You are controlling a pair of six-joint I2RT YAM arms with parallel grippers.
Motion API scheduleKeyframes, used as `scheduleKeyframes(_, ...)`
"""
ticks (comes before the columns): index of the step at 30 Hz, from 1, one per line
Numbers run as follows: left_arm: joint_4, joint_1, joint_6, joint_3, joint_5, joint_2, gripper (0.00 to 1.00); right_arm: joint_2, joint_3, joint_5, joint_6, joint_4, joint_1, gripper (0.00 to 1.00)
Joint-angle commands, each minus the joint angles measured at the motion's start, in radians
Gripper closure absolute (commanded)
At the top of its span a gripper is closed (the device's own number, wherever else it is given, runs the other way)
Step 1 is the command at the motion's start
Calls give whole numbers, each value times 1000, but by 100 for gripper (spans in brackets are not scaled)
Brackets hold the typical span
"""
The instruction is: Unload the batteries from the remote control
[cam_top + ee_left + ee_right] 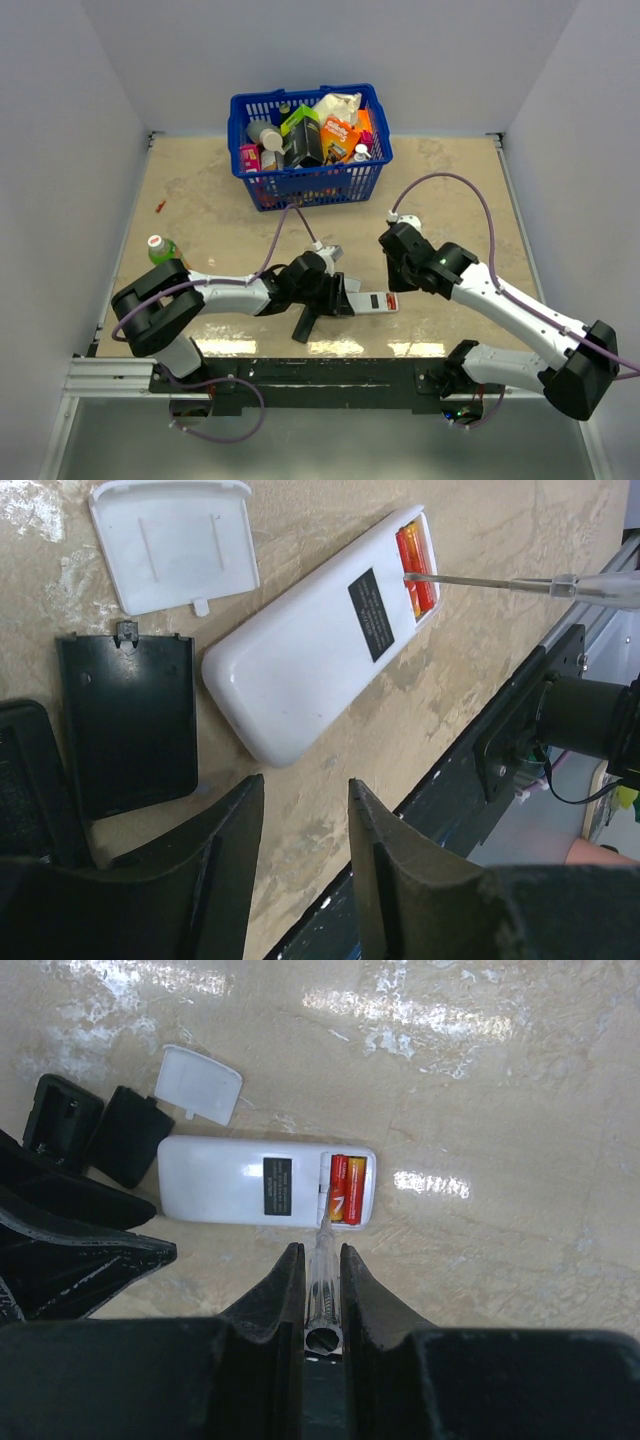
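Right gripper [320,1268] pinches screwdriver [324,1305], tip on batteries [346,1188] ahead; left gripper [305,815] half-spread, empty, remote [300,660] just beyond fingertips.

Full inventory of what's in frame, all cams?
white remote: 1, white, face down between the arms, battery bay open
batteries: 2 visible, red, in that bay
white cover: 1, white, on the table beside the white remote
black cover: 1, black, beside the white remote
black remote: 1, black, next to the black cover
screwdriver: 1, clear handle, tip at the batteries
basket: 1, blue, far middle, full of groceries
bottle: 1, green, left side
small red item: 1, far left, too small to identify
table: 1, beige
left gripper: open, empty, near the black cover
right gripper: shut on the screwdriver
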Motion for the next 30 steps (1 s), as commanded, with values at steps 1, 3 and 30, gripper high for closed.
scheduleKeyframes(1, 77, -11, -13, 3, -7, 27, 57, -8, -19, 31, 33, 18, -3, 100)
scheduleKeyframes(3, 76, -13, -11, 4, -8, 34, 58, -9, -16, 43, 39, 15, -3, 100)
scheduleKeyframes(30, 135, -54, 3, -4, -63, 17, 47, -161, -157, -196, 2, 181, -3, 100)
